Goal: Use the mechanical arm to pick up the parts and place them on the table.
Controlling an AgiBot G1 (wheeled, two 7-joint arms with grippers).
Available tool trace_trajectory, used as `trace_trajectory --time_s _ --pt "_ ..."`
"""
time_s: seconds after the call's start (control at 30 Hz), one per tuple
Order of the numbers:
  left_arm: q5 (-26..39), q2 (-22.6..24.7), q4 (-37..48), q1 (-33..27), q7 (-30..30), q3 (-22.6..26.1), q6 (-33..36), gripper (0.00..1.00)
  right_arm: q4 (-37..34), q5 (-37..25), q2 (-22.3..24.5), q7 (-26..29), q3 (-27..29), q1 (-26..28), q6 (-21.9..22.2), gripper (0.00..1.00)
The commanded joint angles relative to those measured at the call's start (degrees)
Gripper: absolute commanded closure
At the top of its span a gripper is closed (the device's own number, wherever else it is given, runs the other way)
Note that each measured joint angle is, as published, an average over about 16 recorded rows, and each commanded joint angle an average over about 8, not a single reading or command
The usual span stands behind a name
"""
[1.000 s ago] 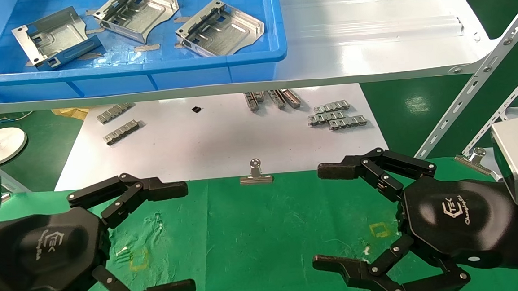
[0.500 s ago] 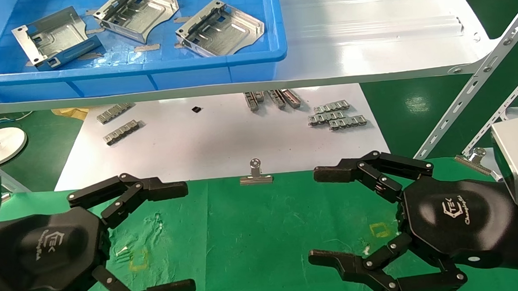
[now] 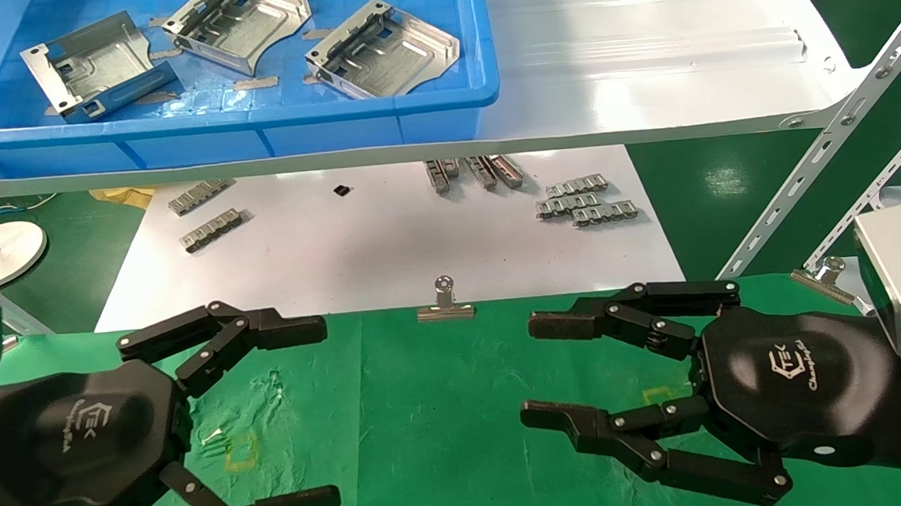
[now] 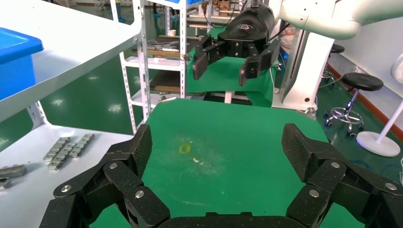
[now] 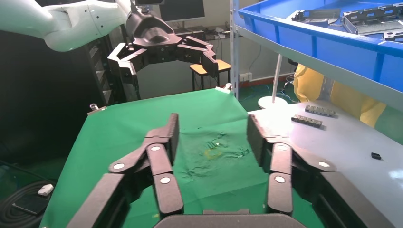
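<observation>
**Parts untouched in bin; both grippers empty above tabletop**

I find three stamped sheet-metal parts lying flat in the blue bin on the white shelf, well apart from the green tabletop below. None is on the cloth, so I judge the task not yet begun.

The left gripper hovers over the near left of the tabletop, fingers spread wide, holding nothing. The right gripper hovers opposite, partly closed and still closing, also empty.

Handling assessment: the parts look thin, rigid and light, with smooth bright faces likely to slip and folded rims likely to be sharp. I would take hold across two opposite folded rims of the nearest part, avoiding the concave curved corner, where the fingers would find little purchase. The bin wall may obstruct a low approach, so I would come in from above
</observation>
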Motion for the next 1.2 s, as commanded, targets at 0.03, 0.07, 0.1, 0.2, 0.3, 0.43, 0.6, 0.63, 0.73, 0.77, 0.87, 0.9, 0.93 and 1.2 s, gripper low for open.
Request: trace_trajectory --time_s 0.03,0.07,0.1,0.2,0.3,0.43,0.6,0.63,0.73,0.77,0.87,0.9,0.93,1.2 --pt "0.0 0.0 0.0 0.0 0.0 0.0 0.0 0.0 0.0 0.0 0.0 0.0 0.0 0.0 0.0 1.0" --pt "0.0 0.0 0.0 0.0 0.0 0.0 0.0 0.0 0.0 0.0 0.0 0.0 0.0 0.0 0.0 1.0" --pt "0.0 0.0 0.0 0.0 0.0 0.0 0.0 0.0 0.0 0.0 0.0 0.0 0.0 0.0 0.0 1.0" --pt "0.0 0.0 0.0 0.0 0.0 0.0 0.0 0.0 0.0 0.0 0.0 0.0 0.0 0.0 0.0 1.0" --pt "0.0 0.0 0.0 0.0 0.0 0.0 0.0 0.0 0.0 0.0 0.0 0.0 0.0 0.0 0.0 1.0" --pt "0.0 0.0 0.0 0.0 0.0 0.0 0.0 0.0 0.0 0.0 0.0 0.0 0.0 0.0 0.0 1.0" --pt "0.0 0.0 -0.01 0.0 0.0 0.0 0.0 0.0 0.0 0.0 0.0 0.0 0.0 0.0 0.0 1.0" --pt "0.02 -0.01 -0.02 -0.01 0.02 0.0 0.0 0.0 0.0 0.0 0.0 0.0 0.0 0.0 0.0 1.0" --pt "0.37 -0.01 -0.2 -0.23 0.19 0.03 -0.12 0.0 0.0 0.0 0.0 0.0 0.0 0.0 0.0 1.0" --pt "0.55 0.09 -0.26 -0.39 0.17 0.06 -0.34 0.0 0.0 0.0 0.0 0.0 0.0 0.0 0.0 1.0" --pt "1.5 0.72 -0.53 -1.49 -0.05 0.13 -1.89 0.0 0.0 0.0 0.0 0.0 0.0 0.0 0.0 1.0" --pt "1.94 0.97 -0.6 -2.15 -0.24 0.13 -2.66 0.0 0.0 0.0 0.0 0.0 0.0 0.0 0.0 1.0" --pt "2.43 1.24 -0.65 -2.96 -0.48 0.14 -3.47 0.0 0.0 0.0 0.0 0.0 0.0 0.0 0.0 1.0" --pt "10.23 4.84 4.39 -17.13 -3.73 2.44 -7.55 0.0 0.0 0.0 0.0 0.0 0.0 0.0 0.0 1.0"
